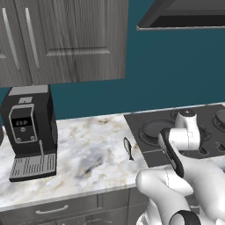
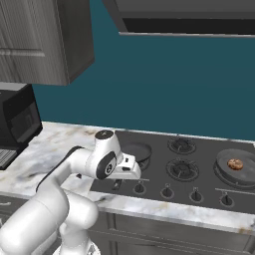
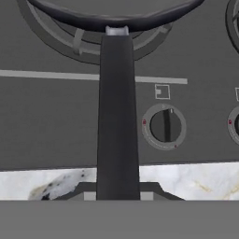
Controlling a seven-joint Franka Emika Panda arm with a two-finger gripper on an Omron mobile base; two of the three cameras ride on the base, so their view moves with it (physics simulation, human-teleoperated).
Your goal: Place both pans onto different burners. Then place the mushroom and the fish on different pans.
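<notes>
Pan (image 3: 116, 9) handle beside knob (image 3: 164, 126) (fish (image 1: 128, 148) apart)

I get flat, even rendered light in all three views, moderately bright, with no single lamp I can pick out. The marble table (image 1: 88, 154) reads pale and clean; a soft grey smudge of shade lies on it just right of the coffee machine (image 1: 30, 132). The underside of the range hood (image 2: 184, 20) is dark. No glare shows on the cooktop (image 2: 199, 164). Edges look coarse and slightly pixelated, softest in the close hand view on the pan handle (image 3: 117, 116). I see no lens bending.
</notes>
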